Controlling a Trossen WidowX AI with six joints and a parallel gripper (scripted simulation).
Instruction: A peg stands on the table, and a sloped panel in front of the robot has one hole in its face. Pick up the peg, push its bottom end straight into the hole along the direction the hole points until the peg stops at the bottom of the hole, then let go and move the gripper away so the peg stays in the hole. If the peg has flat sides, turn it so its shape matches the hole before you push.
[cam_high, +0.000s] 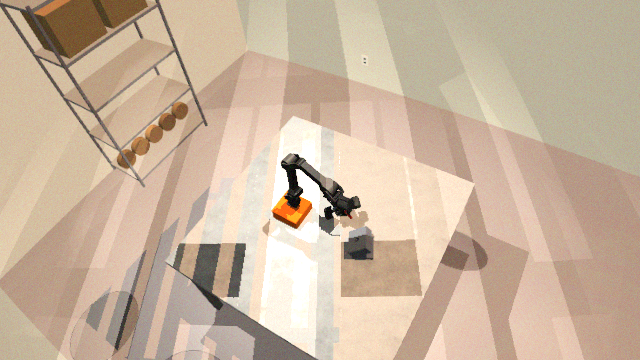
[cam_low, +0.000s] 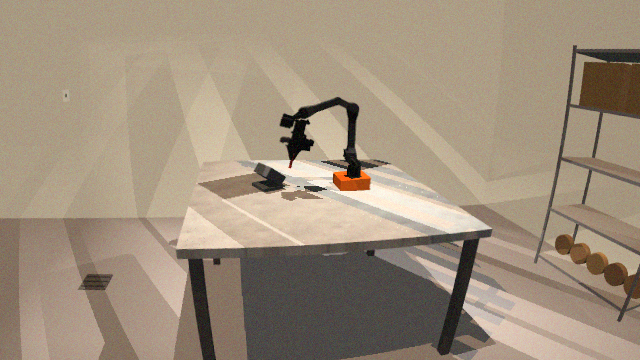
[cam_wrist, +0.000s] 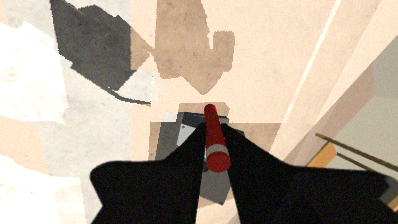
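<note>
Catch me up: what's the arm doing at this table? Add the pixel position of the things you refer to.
The arm's end effector (cam_high: 348, 212) (cam_low: 291, 159) (cam_wrist: 212, 127) is shut on a red peg (cam_high: 349, 215) (cam_low: 290, 164) (cam_wrist: 213, 131) with a grey band, holding it above the table (cam_high: 380, 200) (cam_low: 350, 225) (cam_wrist: 260, 65). The sloped panel (cam_high: 359, 245) (cam_low: 270, 173) (cam_wrist: 216, 190) stands close by, and the peg is not in its hole. Pushing the peg in and letting go both remain.
</note>
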